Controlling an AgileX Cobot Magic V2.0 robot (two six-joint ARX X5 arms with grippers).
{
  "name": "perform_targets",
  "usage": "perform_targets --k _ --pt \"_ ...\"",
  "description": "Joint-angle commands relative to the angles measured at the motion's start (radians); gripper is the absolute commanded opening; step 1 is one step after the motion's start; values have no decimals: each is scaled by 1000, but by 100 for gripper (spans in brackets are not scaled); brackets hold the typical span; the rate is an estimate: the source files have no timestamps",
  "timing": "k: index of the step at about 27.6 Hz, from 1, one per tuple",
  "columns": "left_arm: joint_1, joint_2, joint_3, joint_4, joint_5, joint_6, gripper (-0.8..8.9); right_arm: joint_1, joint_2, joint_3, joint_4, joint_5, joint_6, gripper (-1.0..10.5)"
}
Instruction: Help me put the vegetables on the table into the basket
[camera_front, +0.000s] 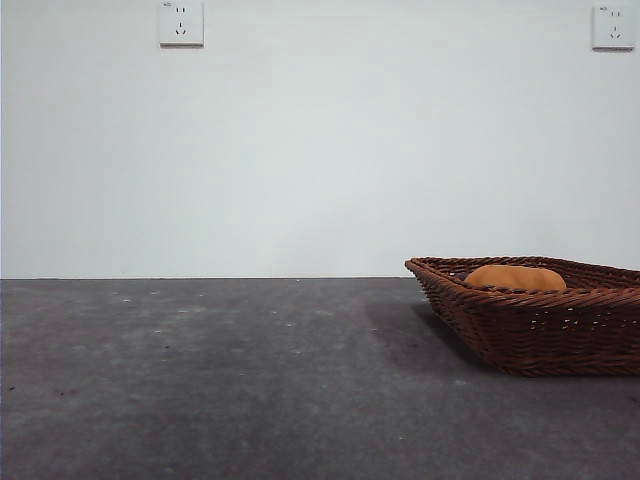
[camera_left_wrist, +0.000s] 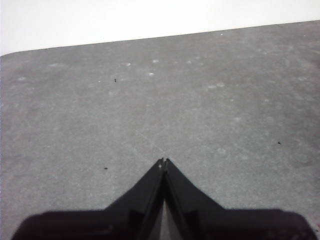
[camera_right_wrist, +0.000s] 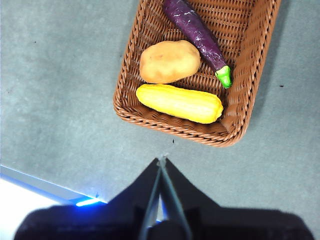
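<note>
The brown wicker basket (camera_right_wrist: 250, 65) lies on the dark grey table (camera_right_wrist: 60, 75). In it lie the yellow corn cob (camera_right_wrist: 180, 103), the brown potato (camera_right_wrist: 169, 61) and the purple eggplant (camera_right_wrist: 197, 31) with its green tip. My right gripper (camera_right_wrist: 162, 160) is shut and empty, high above the table just outside the basket's near rim. In the front view the basket (camera_front: 540, 320) stands at the right, with only the potato (camera_front: 515, 278) showing over its rim. My left gripper (camera_left_wrist: 163, 161) is shut and empty over bare table (camera_left_wrist: 150, 100).
The table's edge with a blue-lit strip (camera_right_wrist: 85, 201) shows beside my right gripper. A white wall with two sockets (camera_front: 181, 23) stands behind the table. The table's far edge (camera_left_wrist: 150, 37) shows in the left wrist view.
</note>
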Motion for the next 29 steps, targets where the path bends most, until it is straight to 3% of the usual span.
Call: perform_targets --k 1,4,7,14,29 --pt "4 9 -11 2 0 -10 -4 1 2 -3 -21 4 -7 2" --pt "3 23 -11 3 0 -10 -4 0 -74 -3 77 55 -41 2" --pt "3 41 -11 3 0 -10 -4 0 -216 -3 275 6 -34 2" --pt "4 83 -11 3 0 -10 -4 -27 -505 -53 559 26 -93 2" --pt "4 137 -11 10 0 -10 -4 -66 -929 -869 1011 58 -84 2"
